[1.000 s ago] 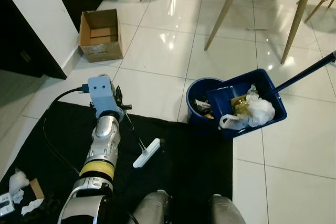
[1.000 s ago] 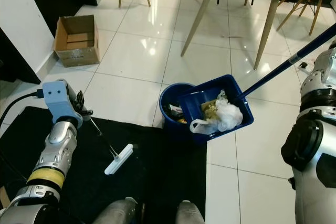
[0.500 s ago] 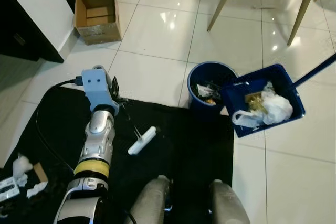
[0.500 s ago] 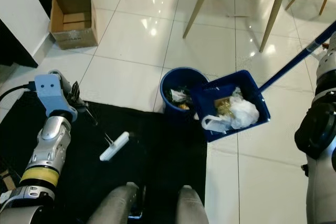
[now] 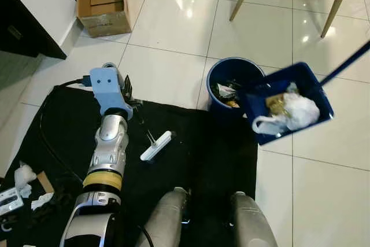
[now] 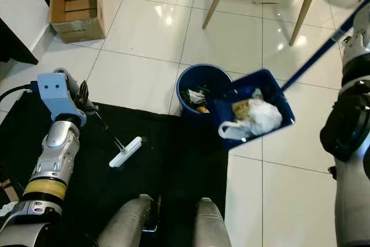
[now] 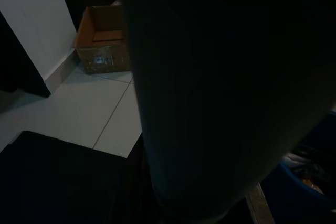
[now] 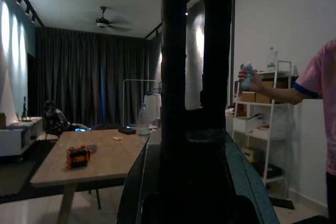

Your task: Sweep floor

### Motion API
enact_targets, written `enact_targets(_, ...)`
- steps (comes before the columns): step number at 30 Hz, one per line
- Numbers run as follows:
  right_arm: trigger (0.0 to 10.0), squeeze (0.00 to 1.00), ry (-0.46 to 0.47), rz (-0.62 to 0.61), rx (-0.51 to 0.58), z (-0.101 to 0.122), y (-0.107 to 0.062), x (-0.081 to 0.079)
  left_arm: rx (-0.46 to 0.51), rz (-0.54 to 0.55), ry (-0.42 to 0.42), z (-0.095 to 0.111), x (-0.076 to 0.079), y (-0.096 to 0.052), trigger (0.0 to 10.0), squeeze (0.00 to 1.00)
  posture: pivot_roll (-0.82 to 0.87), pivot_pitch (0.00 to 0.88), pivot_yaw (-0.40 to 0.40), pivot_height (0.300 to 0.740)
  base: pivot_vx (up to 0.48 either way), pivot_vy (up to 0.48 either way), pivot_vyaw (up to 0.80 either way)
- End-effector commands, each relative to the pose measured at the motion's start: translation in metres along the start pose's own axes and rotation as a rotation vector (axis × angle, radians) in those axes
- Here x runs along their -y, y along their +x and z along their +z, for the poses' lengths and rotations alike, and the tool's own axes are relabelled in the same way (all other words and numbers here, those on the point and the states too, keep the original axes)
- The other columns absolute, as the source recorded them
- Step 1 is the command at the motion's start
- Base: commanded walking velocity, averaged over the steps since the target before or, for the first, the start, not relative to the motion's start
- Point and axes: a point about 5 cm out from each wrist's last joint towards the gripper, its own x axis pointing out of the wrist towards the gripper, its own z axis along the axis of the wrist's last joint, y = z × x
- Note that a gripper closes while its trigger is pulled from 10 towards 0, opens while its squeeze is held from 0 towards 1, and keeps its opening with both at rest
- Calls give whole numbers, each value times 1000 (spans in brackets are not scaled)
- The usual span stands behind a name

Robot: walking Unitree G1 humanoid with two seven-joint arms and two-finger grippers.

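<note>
Left eye view looks down on a white tiled floor (image 5: 173,33) with a black mat (image 5: 214,160) at the robot's feet. The left gripper (image 5: 132,103) reaches out over the mat's far edge; whether its fingers are spread or pressed together cannot be told, though a thin rod runs from them down to a small white brush head (image 5: 156,146) lying on the mat. A blue dustpan (image 5: 287,108) hangs tilted in the air just right of a round blue bin (image 5: 230,79), its near corner overlapping the bin's rim. The pan carries a white plastic bag (image 5: 292,114) and some yellowish scraps; the bin also holds rubbish. The pan's long blue handle (image 6: 324,44) slants up toward the right arm (image 6: 350,120). In the right wrist view the right gripper (image 8: 194,56) is closed on the pan's handle, and a person's arm (image 8: 283,90) in a pink sleeve shows beside shelves. An open cardboard box (image 5: 103,1) sits on the tiles by the wall, well apart from the bin. Crumpled white paper (image 5: 23,177) lies at the mat's left edge.
</note>
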Motion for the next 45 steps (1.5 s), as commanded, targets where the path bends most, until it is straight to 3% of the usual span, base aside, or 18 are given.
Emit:
enact_targets(1, 10000, 0, 18, -16, 43, 11, 7, 3, -27, 8, -15, -7, 1, -2, 10000, 0, 26, 228, -29, 740, 0, 0, 0)
enact_targets(7, 10000, 0, 49, 7, 20, 9, 6, 0, -29, 15, -13, -7, -3, -2, 10000, 0, 25, 221, -30, 740, 0, 0, 0)
enact_targets(11, 10000, 0, 262, 117, -129, -12, -2, -8, -34, 19, -2, -8, -5, -3, 10000, 0, 25, 195, -37, 740, 0, 0, 0)
enact_targets(12, 10000, 0, 262, 117, -129, -12, -2, -8, -34, 19, -2, -8, -5, -3, 10000, 0, 25, 195, -37, 740, 0, 0, 0)
enact_targets(15, 10000, 0, 376, 194, -207, -25, -9, -10, -37, 28, 5, -9, -10, -4, 10000, 0, 26, 177, -41, 740, 0, 0, 0)
enact_targets(18, 10000, 0, 391, 258, -324, -44, -21, -7, -47, 48, 11, -11, -16, -8, 10000, 0, 23, 156, -48, 740, 0, 0, 0)
enact_targets(20, 10000, 0, 383, 269, -341, -47, -23, -6, -48, 49, 11, -12, -16, -8, 10000, 0, 23, 153, -48, 740, 0, 0, 0)
enact_targets(24, 10000, 0, 384, 292, -405, -65, -38, 8, -56, 57, 15, -16, -20, -13, 10000, 0, 21, 127, -41, 740, 0, 0, 0)
enact_targets(25, 10000, 0, 431, 238, -426, -72, -44, 19, -62, 59, 17, -18, -21, -14, 10000, 0, 21, 127, -41, 740, 0, 0, 0)
enact_targets(32, 10000, 0, 515, 144, -440, -84, -56, 38, -74, 34, 27, -20, -21, -16, 10000, 0, 16, 100, -20, 740, 0, 0, 0)
enact_targets(40, 10000, 0, 443, 142, -484, -102, -85, 58, -85, 1, 27, -23, -14, -17, 10000, 0, 14, 96, -16, 740, 0, 0, 0)
enact_targets(41, 10000, 0, 433, 84, -515, -114, -106, 73, -93, -10, 25, -26, -11, -19, 10000, 0, 12, 92, -14, 740, 0, 0, 0)
enact_targets(42, 10000, 0, 433, 84, -515, -114, -106, 73, -93, -10, 25, -26, -11, -19, 10000, 0, 12, 92, -14, 740, 0, 0, 0)
enact_targets(44, 10000, 0, 423, 17, -555, -125, -130, 87, -102, -16, 23, -28, -9, -19, 10000, 0, 11, 90, -12, 740, 0, 0, 0)
enact_targets(45, 10000, 0, 423, 17, -555, -125, -130, 87, -102, -16, 23, -28, -9, -19, 10000, 0, 11, 90, -12, 740, 0, 0, 0)
